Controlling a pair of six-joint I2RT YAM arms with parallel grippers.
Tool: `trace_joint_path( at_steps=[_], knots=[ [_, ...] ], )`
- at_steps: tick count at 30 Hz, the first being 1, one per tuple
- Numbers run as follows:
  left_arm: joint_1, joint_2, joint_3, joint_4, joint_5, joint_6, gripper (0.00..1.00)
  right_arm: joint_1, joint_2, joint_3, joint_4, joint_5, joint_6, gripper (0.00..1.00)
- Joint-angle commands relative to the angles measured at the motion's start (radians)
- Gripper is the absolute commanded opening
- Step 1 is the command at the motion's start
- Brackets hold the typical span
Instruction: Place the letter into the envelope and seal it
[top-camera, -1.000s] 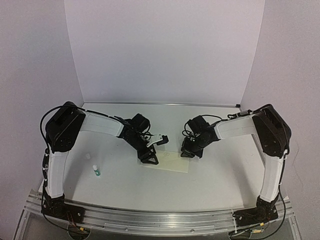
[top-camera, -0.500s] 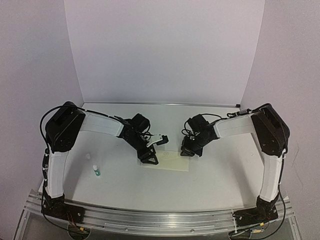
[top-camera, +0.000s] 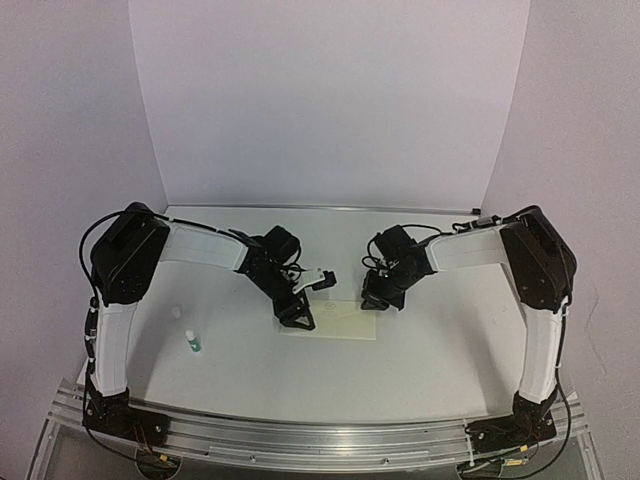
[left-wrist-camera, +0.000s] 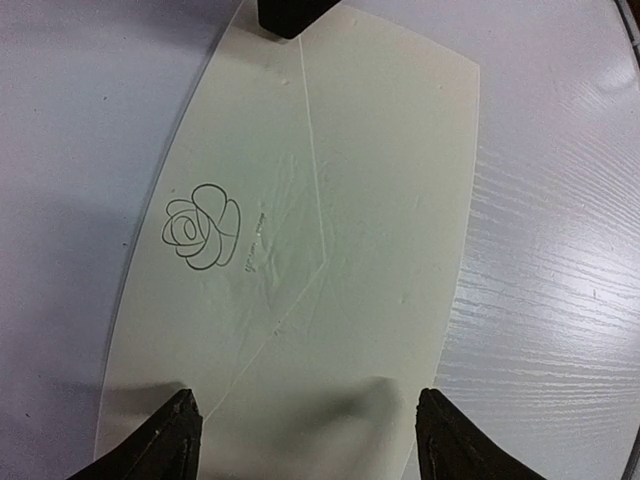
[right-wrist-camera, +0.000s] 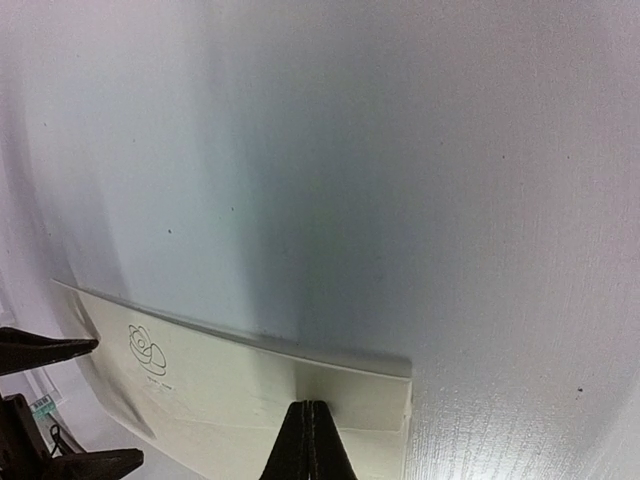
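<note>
Worktop (top-camera: 440, 350): a white surface with a faint wood-grain texture, bounded at the near edge by a grooved aluminium rail (top-camera: 320, 432) that carries both arm bases. A plain white backdrop panel (top-camera: 330, 100) stands behind it, and pale lilac walls close in on either side.

Envelope position: the long, pale cream-yellow paper envelope (top-camera: 338, 323) lies flat at the centre of the worktop, between the two arms. Its triangular flap (left-wrist-camera: 285, 250) is folded down against the body (the crease lines show in the left wrist view). A thin line-drawn rose (left-wrist-camera: 204, 228) is printed beside the flap's point.

Left tool (top-camera: 298, 318): spread wide. It hangs over the left end of the envelope, and its two dark fingertips (left-wrist-camera: 182, 440) straddle the paper's short width. It holds nothing.

Right tool (right-wrist-camera: 310, 442): pressed together, tip against tip. The closed tips sit at the envelope's long far edge, near its right corner. Whether they bear on the paper or hover just above it cannot be told. No paper is visible between them.

Other items: a small clear bottle with a white cap and green contents (top-camera: 193, 342) stands upright on the worktop, near the left arm and well apart from the envelope.
</note>
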Motion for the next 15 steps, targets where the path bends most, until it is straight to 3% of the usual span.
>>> trace_joint_path(
  at_steps=[1,15],
  knots=[
    [0.019,0.018,0.004,-0.223,-0.119,-0.04,0.75,-0.009,-0.007,0.057,-0.056,-0.006,-0.042,0.0],
    [0.021,-0.085,0.152,-0.273,-0.041,-0.043,0.82,-0.004,-0.071,0.16,-0.119,-0.026,-0.117,0.01]
  ],
)
